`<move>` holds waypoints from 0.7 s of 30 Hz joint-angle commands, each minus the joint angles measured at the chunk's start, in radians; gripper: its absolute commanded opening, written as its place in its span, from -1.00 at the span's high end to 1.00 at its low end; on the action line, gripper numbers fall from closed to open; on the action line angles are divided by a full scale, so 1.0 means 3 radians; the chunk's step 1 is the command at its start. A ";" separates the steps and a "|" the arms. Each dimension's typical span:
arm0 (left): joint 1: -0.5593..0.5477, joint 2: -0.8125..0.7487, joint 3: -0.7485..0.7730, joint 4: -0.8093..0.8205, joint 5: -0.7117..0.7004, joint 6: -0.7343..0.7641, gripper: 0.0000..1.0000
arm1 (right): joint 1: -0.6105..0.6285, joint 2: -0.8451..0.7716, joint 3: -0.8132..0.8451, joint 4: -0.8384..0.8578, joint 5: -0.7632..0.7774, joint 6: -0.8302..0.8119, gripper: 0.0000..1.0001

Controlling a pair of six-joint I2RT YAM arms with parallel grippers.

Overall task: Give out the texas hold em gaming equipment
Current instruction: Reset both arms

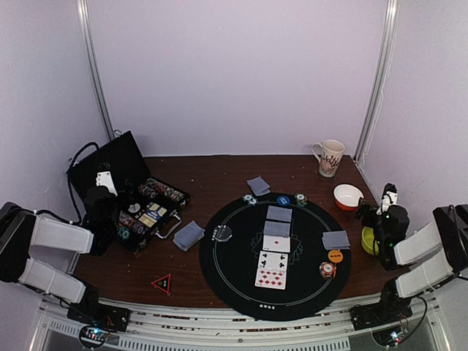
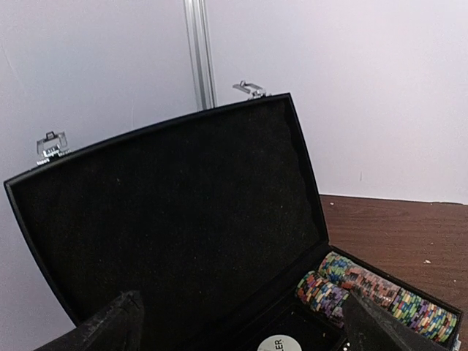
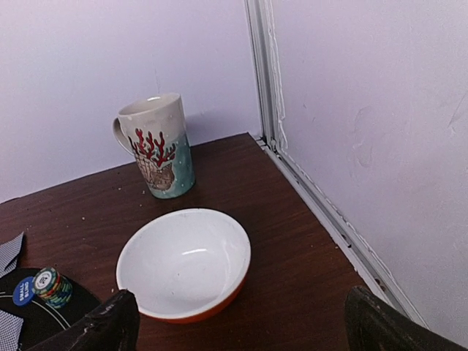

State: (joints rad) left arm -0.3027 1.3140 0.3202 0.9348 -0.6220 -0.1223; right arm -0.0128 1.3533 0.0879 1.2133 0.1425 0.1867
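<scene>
Left gripper (image 2: 241,325): jaws wide apart, empty, at open black case (image 2: 168,219), left side of bench (image 1: 212,175); poker chips (image 2: 380,296) racked inside. Right gripper (image 3: 238,322): jaws apart, empty, near orange bowl (image 3: 183,267), far right. Playing cards (image 1: 276,248) lie on round black mat (image 1: 228,265), centre.

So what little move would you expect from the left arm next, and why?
Probably lower the left gripper toward the chip rows in the open case. Its jaws are wide and empty, it hangs right over the case, and only a few chips lie on the round black mat.
</scene>
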 commanded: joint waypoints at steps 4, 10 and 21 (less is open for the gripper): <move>0.0061 -0.0376 -0.0433 0.0485 -0.0164 0.0460 -0.97 | -0.0018 0.0784 0.0047 0.1378 -0.0345 -0.0113 -1.00; 0.0130 0.0347 -0.0670 0.1714 -0.0022 0.0702 -0.97 | -0.0019 0.0679 0.0214 0.0896 -0.0458 -0.0167 -1.00; 0.0518 0.0915 -0.0639 0.2071 0.0716 0.0522 -0.96 | -0.0005 0.0682 0.0341 0.0661 -0.0506 -0.0218 -1.00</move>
State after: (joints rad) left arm -0.1673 1.5513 0.1272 1.4395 -0.4946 0.0425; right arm -0.0132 1.5581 0.1753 1.4178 0.0074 0.1337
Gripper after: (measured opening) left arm 0.983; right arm 0.999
